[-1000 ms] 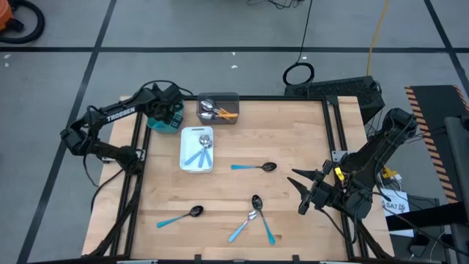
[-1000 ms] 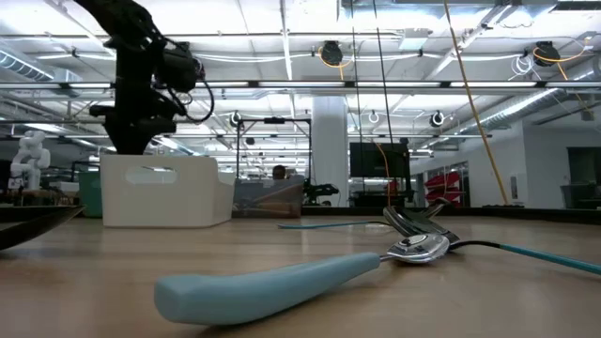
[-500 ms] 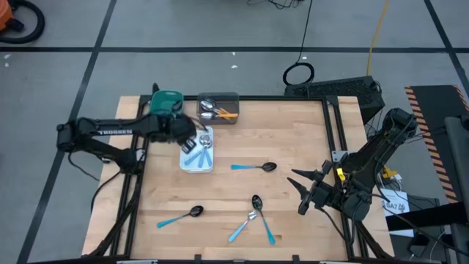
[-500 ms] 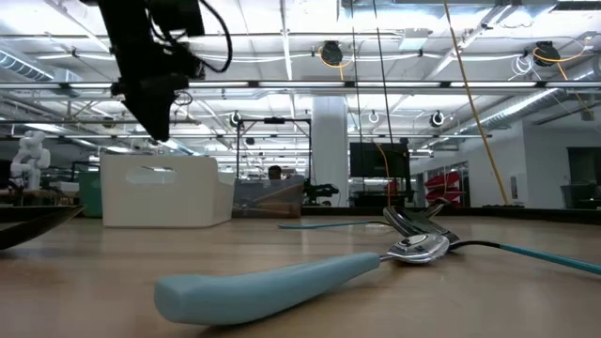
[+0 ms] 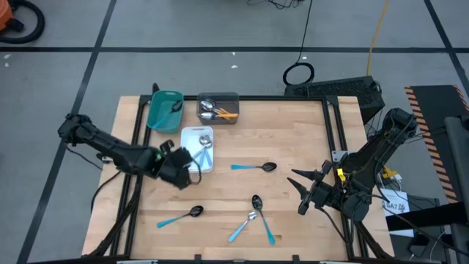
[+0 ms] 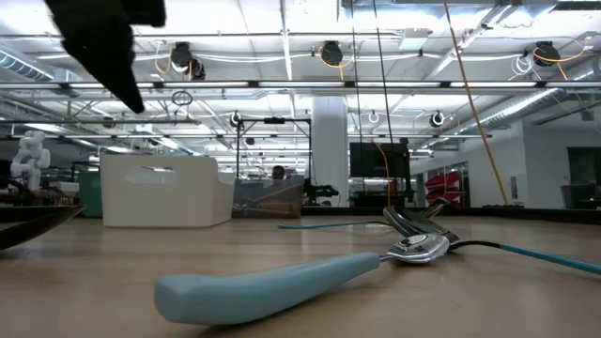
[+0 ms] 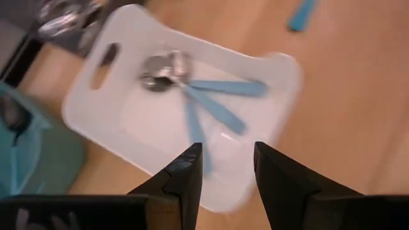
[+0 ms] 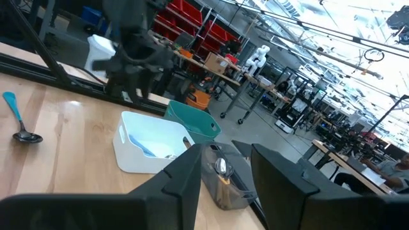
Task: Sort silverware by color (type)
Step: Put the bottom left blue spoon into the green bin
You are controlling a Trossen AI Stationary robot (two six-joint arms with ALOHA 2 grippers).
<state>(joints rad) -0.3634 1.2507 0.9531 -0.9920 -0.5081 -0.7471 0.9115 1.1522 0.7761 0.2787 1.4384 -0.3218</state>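
Silverware, small spoons with thin light-blue or orange plastic handles, split between trays and bare wood. Already binned: light-blue-handled spoons (image 5: 203,149) in the white rectangular plastic tray (image 5: 196,130), orange-handled spoons (image 5: 222,112) in the grey rectangular tray (image 5: 218,96), one dark piece, too small to identify, in the teal plastic tray (image 5: 157,119).

Left gripper (image 5: 189,165) a second ago over the teal tray, half a second ago over the white tray, now off the white tray's near left corner and well above the wood. Fingers parted, nothing between them in the left wrist view, only the white tray and its spoons beyond. Probably a delivery just finished and the trip out for the next piece under way.

Still loose on the wooden tabletop (image 5: 293,132): a blue-handled, dark-bowled spoon (image 5: 253,167) just right of the white tray, near the left gripper; another blue-handled spoon (image 5: 179,216) near the front left, a bit farther off; a crossed cluster of blue-handled pieces (image 5: 253,217) at front centre, well apart from both grippers.

Right gripper (image 5: 302,192) parked at the table's right edge, fingers spread and empty, unmoved over the last second.
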